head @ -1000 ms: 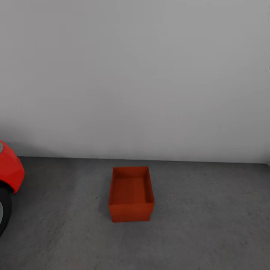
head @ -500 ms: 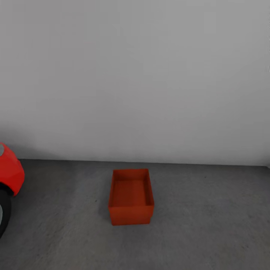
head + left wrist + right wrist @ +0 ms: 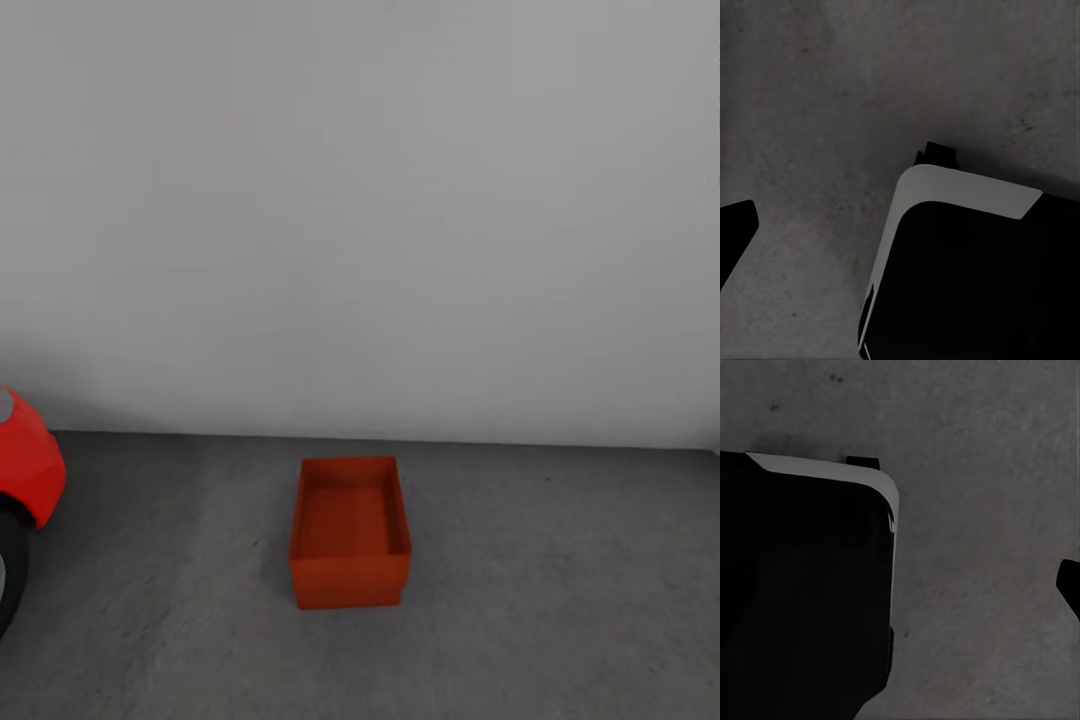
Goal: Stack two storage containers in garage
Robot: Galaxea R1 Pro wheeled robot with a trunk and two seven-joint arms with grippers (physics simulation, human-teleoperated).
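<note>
You have two storage containers (image 3: 349, 531) standing stacked, the upper one open-topped, on the garage's concrete floor (image 3: 560, 590), a little out from the foot of the white wall (image 3: 360, 200), with the red car (image 3: 25, 470) well apart at the floor's left edge; by my judgement the second container is already stacked on the first. Both wrist views look down at bare concrete beside dark robot housing, so the containers are away from either set of jaws, and I cannot tell how far they are open.

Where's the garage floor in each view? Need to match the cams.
Head view: the floor is the grey band below the white wall, under the storage containers.
Left wrist view: the floor lies beside a dark, pale-rimmed body.
Right wrist view: the floor lies beside a like body.
Shared landmark: the mottled concrete itself; the pale-rimmed body links both wrist views.
</note>
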